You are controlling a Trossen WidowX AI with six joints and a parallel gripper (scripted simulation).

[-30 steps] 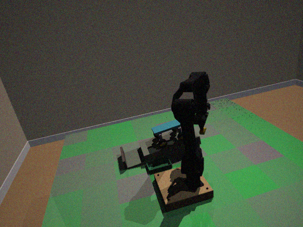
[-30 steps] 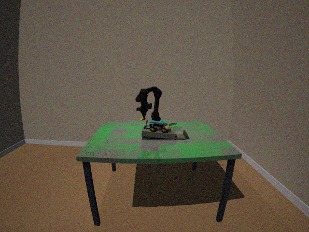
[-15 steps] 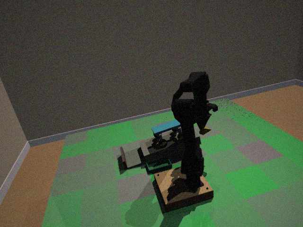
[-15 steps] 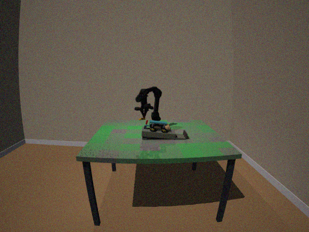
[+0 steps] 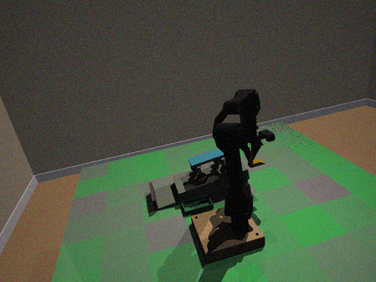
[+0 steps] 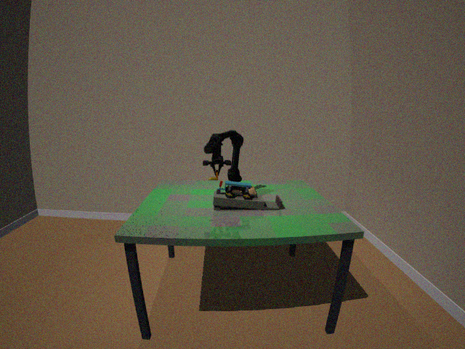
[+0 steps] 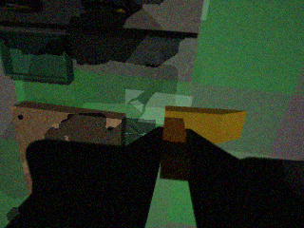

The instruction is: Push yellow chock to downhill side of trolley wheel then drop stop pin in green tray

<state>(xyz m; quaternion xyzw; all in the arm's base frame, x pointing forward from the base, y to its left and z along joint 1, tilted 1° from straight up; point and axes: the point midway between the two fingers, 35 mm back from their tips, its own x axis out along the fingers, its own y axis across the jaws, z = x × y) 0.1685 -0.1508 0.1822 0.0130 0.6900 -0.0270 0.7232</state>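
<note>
My gripper point(image 5: 251, 164) point(image 6: 216, 176) point(image 7: 173, 134) is shut on the orange handle of the yellow chock point(image 5: 257, 163) point(image 6: 213, 178) point(image 7: 209, 124) and holds it in the air, beyond the uphill end of the ramp point(image 5: 206, 188) point(image 6: 240, 203). The blue-topped trolley point(image 5: 206, 158) point(image 6: 237, 184) stands on the ramp. The red-headed stop pin point(image 6: 220, 184) stands upright at its uphill end in the exterior view; the arm hides it in the top view. The green tray point(image 5: 197, 206) point(image 7: 38, 78) lies between ramp and arm base, and looks empty.
The arm's wooden base point(image 5: 258, 242) point(image 7: 43, 110) is close to the tray. The ramp's low end has a raised end board point(image 5: 151, 191) point(image 6: 279, 201). A tan rounded thing point(image 6: 252, 190) shows by the trolley's downhill end in the exterior view.
</note>
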